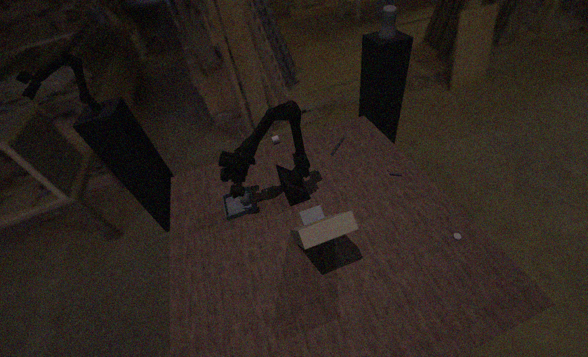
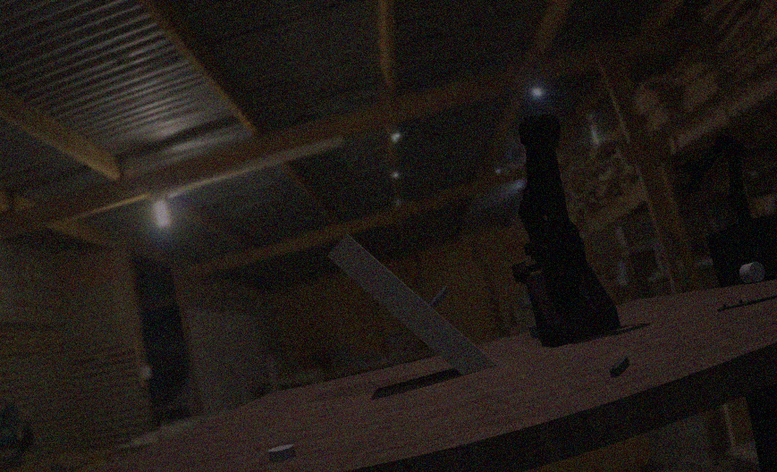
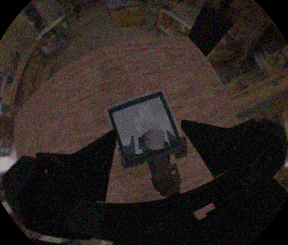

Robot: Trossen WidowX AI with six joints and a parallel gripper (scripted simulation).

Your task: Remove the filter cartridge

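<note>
The tray [image 1: 242, 214] [image 3: 136, 102] lies on the table at the left, with a dark rim and a pale floor. The round grey cartridge [image 3: 154, 139] is inside the tray near its near wall, between and beyond my fingertips in the wrist view. Whether it lies fully flat is hard to tell in the dim light. My gripper [image 1: 237, 193] [image 3: 150, 128] is open above the tray, its dark fingers apart on either side with nothing held. In the top view the gripper partly hides the cartridge. The slanted service panel [image 1: 327, 229] [image 2: 402, 305] stands to the right; its slot face is not clearly seen.
A pale plate [image 1: 312, 215] is beside the panel. A small white cylinder [image 1: 275, 139] [image 2: 750, 272] and a dark rod [image 1: 337, 145] are toward the back. A white disc [image 1: 457, 235] [image 2: 281, 451] lies far right. Dark pedestals [image 1: 127, 163] [image 1: 383, 84] flank the table.
</note>
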